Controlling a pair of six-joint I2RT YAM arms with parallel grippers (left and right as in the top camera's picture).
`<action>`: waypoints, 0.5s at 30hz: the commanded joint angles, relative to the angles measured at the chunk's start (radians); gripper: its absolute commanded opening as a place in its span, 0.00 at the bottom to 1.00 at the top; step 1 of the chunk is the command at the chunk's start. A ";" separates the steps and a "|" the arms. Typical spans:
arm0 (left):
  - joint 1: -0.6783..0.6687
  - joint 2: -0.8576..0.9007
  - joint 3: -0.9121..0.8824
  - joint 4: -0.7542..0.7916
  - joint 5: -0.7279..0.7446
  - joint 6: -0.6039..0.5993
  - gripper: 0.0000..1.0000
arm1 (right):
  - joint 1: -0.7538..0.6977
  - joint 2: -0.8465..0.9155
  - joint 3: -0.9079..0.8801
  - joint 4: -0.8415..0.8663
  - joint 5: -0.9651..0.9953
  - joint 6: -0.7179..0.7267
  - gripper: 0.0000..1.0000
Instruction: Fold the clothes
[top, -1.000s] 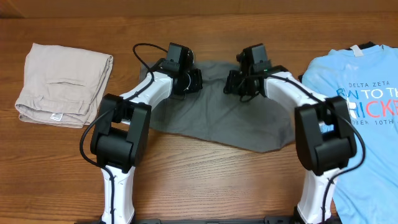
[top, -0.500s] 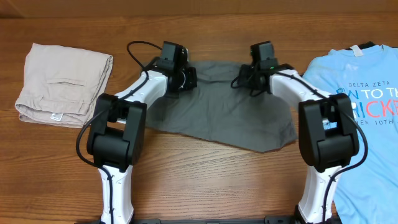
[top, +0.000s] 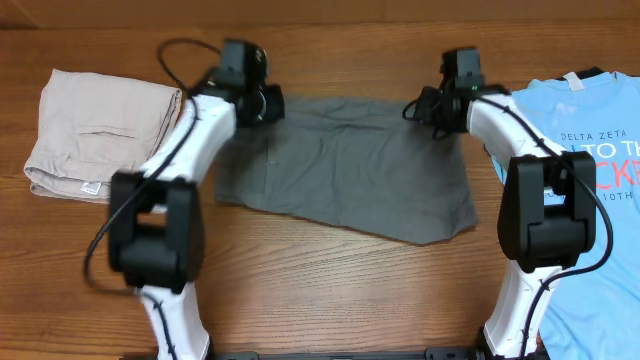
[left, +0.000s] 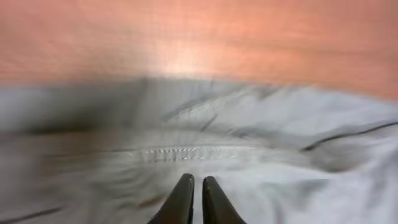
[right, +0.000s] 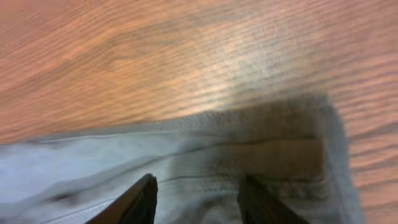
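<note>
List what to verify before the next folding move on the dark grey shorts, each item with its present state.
1. Dark grey woven shorts lie folded in half on the wooden table: ok.
2. Right gripper open above the shorts' leg-hem corner: ok.
3. Left gripper free of cloth: cannot tell; its fingers stand nearly together over the shorts.
4. Beige folded garment lies apart from the shorts: ok.
5. Light blue printed T-shirt apart from the shorts: cannot tell; the right arm hides the gap.
</note>
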 joint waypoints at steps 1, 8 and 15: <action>0.019 -0.220 0.092 -0.089 -0.097 0.046 0.12 | -0.002 -0.107 0.126 -0.093 -0.022 -0.030 0.48; 0.074 -0.415 0.098 -0.459 -0.252 -0.044 0.62 | 0.011 -0.225 0.207 -0.488 -0.251 -0.029 0.42; 0.130 -0.384 0.050 -0.664 -0.164 0.011 0.79 | 0.058 -0.235 0.177 -0.660 -0.420 -0.030 0.04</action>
